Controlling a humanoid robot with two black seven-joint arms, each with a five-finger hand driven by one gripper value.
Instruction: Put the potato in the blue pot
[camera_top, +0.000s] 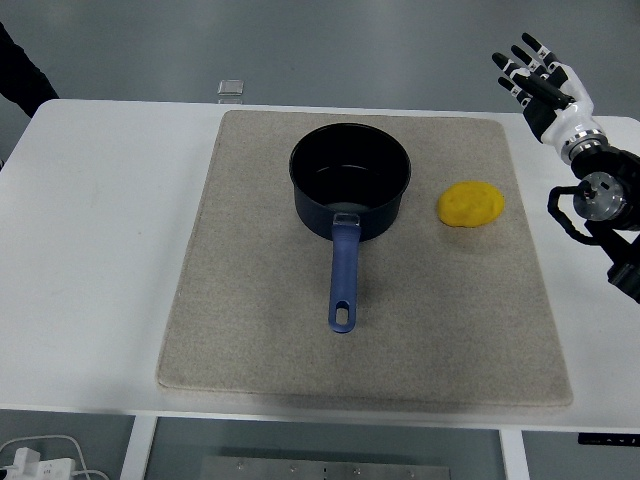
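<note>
A yellow potato (471, 204) lies on the beige mat (250, 300), to the right of the blue pot (350, 178). The pot stands upright near the mat's back middle, empty inside, its blue handle (344, 280) pointing toward the table's near edge. My right hand (533, 78) is raised at the far right, above the table's back right corner, fingers spread and holding nothing. It is well apart from the potato, up and to the right of it. The left arm does not show.
The white table (90, 250) surrounds the mat. A small clear block (231, 89) sits at the table's back edge. A dark sleeve (22, 75) of a person shows at the top left. White cables (40, 458) lie on the floor below left.
</note>
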